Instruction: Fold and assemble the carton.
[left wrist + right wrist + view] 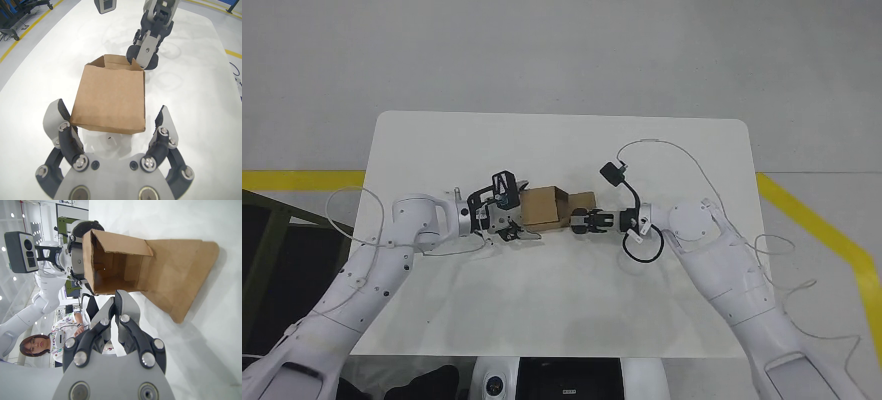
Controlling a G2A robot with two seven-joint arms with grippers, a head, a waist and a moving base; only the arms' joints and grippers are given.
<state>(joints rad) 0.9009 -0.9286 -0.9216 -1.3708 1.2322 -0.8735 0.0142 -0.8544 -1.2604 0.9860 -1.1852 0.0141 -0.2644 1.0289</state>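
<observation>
While L gripper (pixel 112 104) straddles carton (pixel 542 207) w/ fingers wide, R gripper (pixel 115 293) sits pinched shut, maybe touching rim.

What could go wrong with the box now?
The left gripper is open around the carton, not clamping it, so a push from the shut right gripper might slide it away. The big flap lying flat on the table could crease wrongly.

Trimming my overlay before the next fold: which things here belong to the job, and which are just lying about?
Job: carton; left pincer, open, at one end; right pincer, shut, at its open end.
Lying about: table; cable; floor tape.
</observation>
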